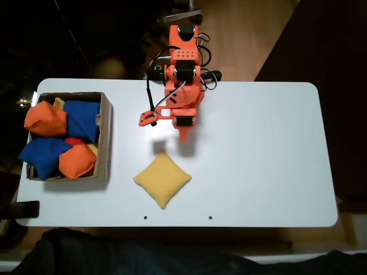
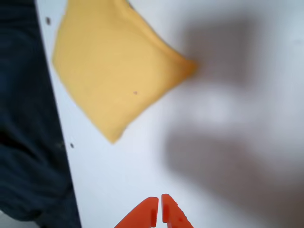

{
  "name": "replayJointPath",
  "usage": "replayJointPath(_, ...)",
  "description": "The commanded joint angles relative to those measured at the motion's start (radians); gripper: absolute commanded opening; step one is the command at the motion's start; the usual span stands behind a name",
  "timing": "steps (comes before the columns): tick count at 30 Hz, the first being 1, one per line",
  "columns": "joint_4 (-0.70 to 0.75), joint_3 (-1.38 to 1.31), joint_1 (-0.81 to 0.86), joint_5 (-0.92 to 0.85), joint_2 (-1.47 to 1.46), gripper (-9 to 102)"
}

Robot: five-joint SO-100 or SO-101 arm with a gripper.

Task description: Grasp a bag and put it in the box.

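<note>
The yellow bag [image 1: 162,179] lies flat on the white table [image 1: 264,154] near its front edge, turned like a diamond. In the wrist view the bag [image 2: 114,66] sits at the upper left, apart from my fingers. My orange gripper [image 1: 184,135] hangs over the table just behind the bag, and its tips [image 2: 159,204] are shut together with nothing between them. At the table's left end stands the brown cardboard box [image 1: 106,137], holding orange and blue bean bags.
An orange bean bag [image 1: 46,121] and a blue one [image 1: 41,154] bulge over the box's left wall. Black cables [image 1: 150,91] trail from the arm's base. A dark cloth [image 1: 143,252] runs along the front edge. The right half of the table is bare.
</note>
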Motion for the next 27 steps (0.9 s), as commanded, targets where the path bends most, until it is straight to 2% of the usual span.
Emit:
replayJointPath(1,-0.020,-0.071,0.006,0.003,-0.029,0)
replayJointPath(27,0.008,-0.428,0.066,0.035,-0.383,0)
